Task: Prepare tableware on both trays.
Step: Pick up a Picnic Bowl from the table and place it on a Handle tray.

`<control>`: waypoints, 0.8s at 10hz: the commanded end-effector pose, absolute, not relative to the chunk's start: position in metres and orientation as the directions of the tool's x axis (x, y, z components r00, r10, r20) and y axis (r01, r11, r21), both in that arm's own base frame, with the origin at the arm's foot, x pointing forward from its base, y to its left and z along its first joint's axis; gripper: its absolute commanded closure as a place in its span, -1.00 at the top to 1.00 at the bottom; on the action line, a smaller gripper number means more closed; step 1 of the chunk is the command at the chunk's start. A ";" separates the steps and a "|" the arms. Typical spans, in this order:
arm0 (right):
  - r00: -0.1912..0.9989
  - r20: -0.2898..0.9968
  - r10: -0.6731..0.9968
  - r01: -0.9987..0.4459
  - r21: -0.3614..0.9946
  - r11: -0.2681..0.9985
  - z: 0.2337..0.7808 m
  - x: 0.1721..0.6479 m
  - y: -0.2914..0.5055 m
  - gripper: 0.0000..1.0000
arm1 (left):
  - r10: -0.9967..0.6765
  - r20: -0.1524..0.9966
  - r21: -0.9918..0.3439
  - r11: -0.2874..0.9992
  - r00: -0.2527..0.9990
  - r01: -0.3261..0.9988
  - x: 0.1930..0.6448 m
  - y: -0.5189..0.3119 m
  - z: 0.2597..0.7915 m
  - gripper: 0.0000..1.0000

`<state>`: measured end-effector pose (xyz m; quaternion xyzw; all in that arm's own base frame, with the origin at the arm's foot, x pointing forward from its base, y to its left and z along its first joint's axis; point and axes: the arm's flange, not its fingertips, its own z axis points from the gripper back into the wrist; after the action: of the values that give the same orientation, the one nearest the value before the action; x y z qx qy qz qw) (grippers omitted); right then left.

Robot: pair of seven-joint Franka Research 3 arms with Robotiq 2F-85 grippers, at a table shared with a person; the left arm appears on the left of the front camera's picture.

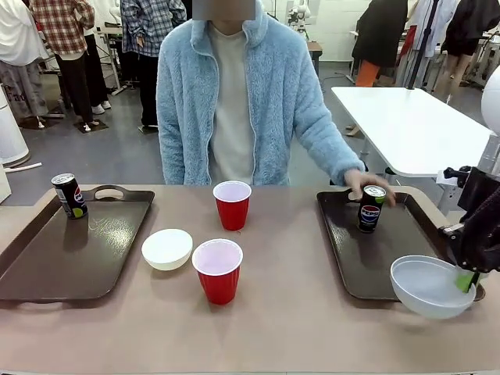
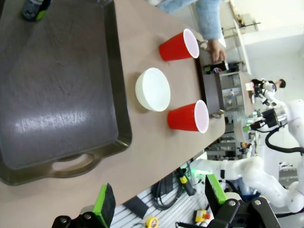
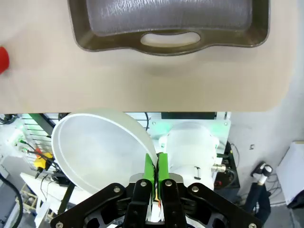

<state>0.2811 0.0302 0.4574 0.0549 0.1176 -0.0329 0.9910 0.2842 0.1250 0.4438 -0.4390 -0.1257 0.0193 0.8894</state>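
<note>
My right gripper point(image 1: 466, 280) is shut on the rim of the pale grey bowl point(image 1: 430, 285), which hangs tilted over the near right corner of the right tray point(image 1: 367, 266). In the right wrist view the gripper point(image 3: 156, 171) pinches the bowl point(image 3: 95, 147) short of the tray's handle end point(image 3: 118, 45). A person's hand point(image 1: 367, 181) rests on a black can point(image 1: 371, 208) standing on that tray. The left tray point(image 1: 70, 258) carries another can point(image 1: 69, 195). Between the trays are a white bowl point(image 1: 167, 248) and two red cups point(image 1: 232, 205) point(image 1: 218, 270). My left gripper point(image 2: 159, 197) is open short of the left tray's point(image 2: 57, 85) near edge.
The person stands at the far side of the table, arm reaching to the right tray. A white table point(image 1: 414, 125) stands behind at the right. Bare tabletop lies along the near edge in front of the cups.
</note>
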 end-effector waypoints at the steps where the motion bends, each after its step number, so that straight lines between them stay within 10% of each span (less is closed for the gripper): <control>1: 0.967 -0.238 -0.093 0.129 0.141 0.982 0.451 0.305 0.029 -1.00 | 0.149 0.214 -0.791 0.607 0.965 0.081 0.285 0.126 0.444 1.00; 8: 0.961 -0.114 -0.252 0.270 0.180 0.946 0.368 0.426 0.000 -1.00 | 0.149 0.214 -0.791 0.607 0.965 0.081 0.285 0.126 0.444 1.00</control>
<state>0.4120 -0.0006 0.3721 0.0900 0.0489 -0.1194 0.9875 0.2842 0.1251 0.4439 -0.4390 -0.1258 0.0193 0.8894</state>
